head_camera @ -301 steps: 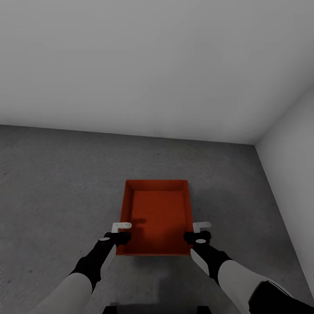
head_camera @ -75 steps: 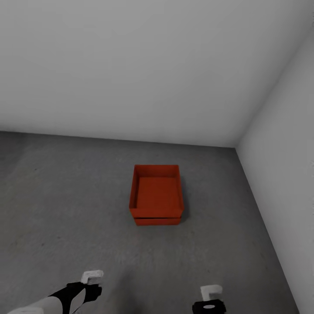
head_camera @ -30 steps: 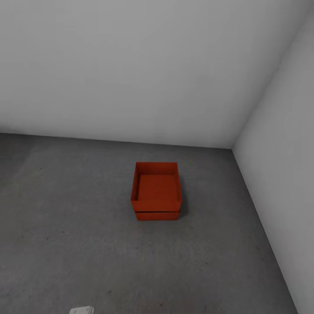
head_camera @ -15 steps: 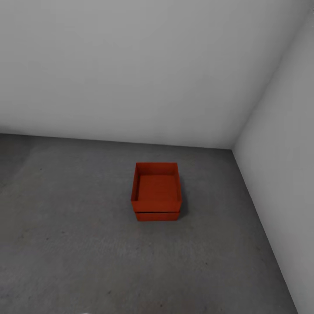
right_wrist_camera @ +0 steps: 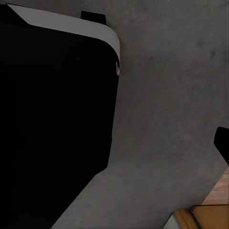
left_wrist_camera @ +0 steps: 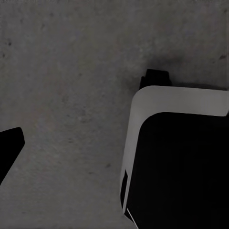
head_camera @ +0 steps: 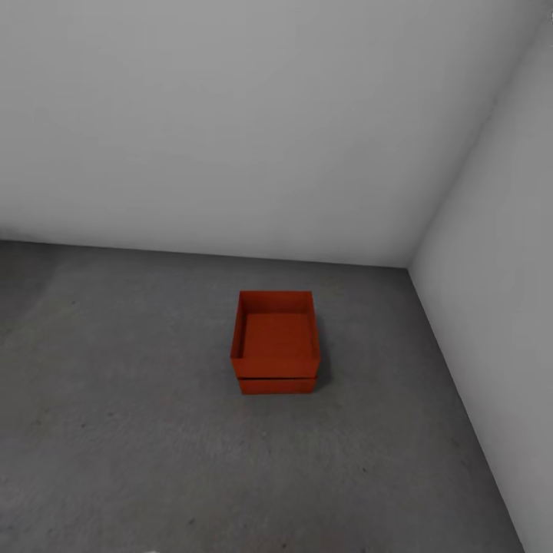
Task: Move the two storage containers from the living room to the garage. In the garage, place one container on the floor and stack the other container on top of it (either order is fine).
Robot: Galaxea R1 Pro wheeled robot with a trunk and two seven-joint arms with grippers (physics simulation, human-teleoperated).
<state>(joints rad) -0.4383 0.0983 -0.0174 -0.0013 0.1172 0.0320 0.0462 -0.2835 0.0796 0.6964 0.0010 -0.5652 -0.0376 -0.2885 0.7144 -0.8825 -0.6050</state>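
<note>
Two orange-red rectangular thin-walled storage containers sit stacked on the dark grey mottled concrete floor (head_camera: 138, 430) of a bare room, near the corner where two plain pale grey walls (head_camera: 253, 130) meet. The upper container (head_camera: 276, 334) rests squarely on the lower container (head_camera: 276, 385), of which just a thin band of front wall shows beneath the upper one's base; the upper bin stands upright and open, its flat bottom bare. A soft shadow lies on the floor to the right of the stack. In the left wrist view a black body with a pale grey edge (left_wrist_camera: 181, 162) hangs over the concrete, and a dark tip (left_wrist_camera: 8, 145) juts in from one side; the right wrist view shows a similar black mass (right_wrist_camera: 52, 119) above the floor, with a corner of light wood (right_wrist_camera: 210, 214) at the frame's edge. Whether either arm's fingers are spread or closed cannot be told.
</note>
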